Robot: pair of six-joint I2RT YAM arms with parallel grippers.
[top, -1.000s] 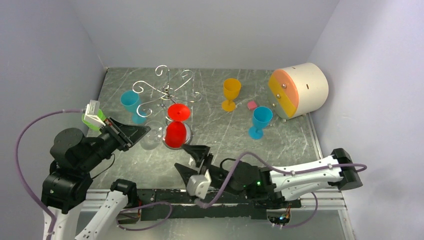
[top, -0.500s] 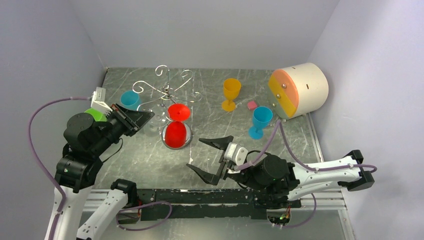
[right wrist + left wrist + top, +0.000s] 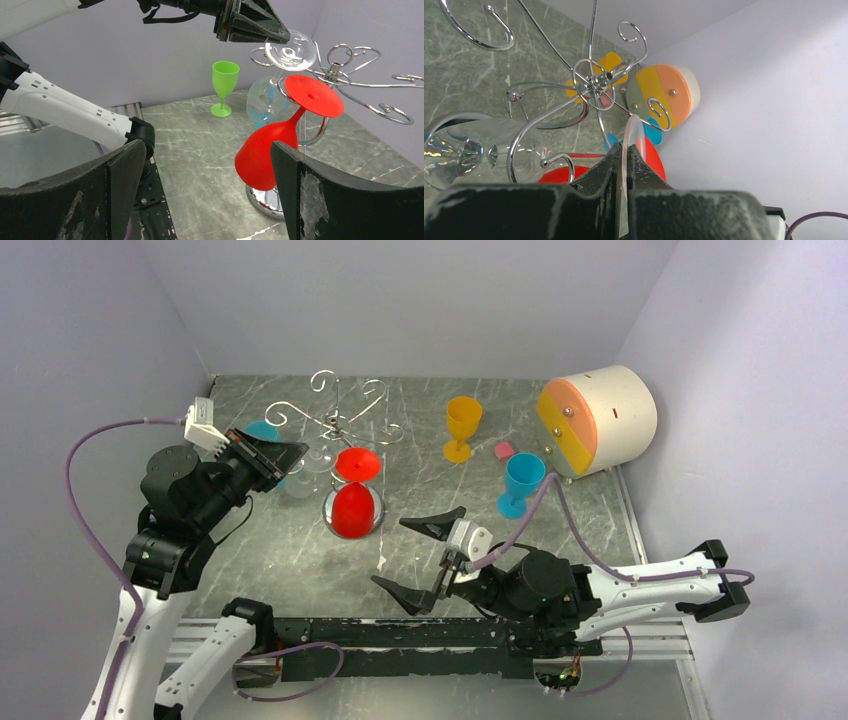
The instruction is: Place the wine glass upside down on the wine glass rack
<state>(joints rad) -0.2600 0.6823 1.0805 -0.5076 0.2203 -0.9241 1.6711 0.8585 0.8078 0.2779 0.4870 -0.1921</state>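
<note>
My left fingers pinch the clear glass by its foot, bowl tilted down at the rack's left arms, far left on the marble counter. I see my right fingers spread wide, empty.

Red glass, clear glass, silver wire rack, green glass, orange glass, grey white-veined marbled tabletop.

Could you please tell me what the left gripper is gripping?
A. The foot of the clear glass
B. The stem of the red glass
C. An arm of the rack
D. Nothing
A: the left gripper is shut on the thin round foot of the clear glass beside the rack, while the red glass hangs there untouched.
</note>
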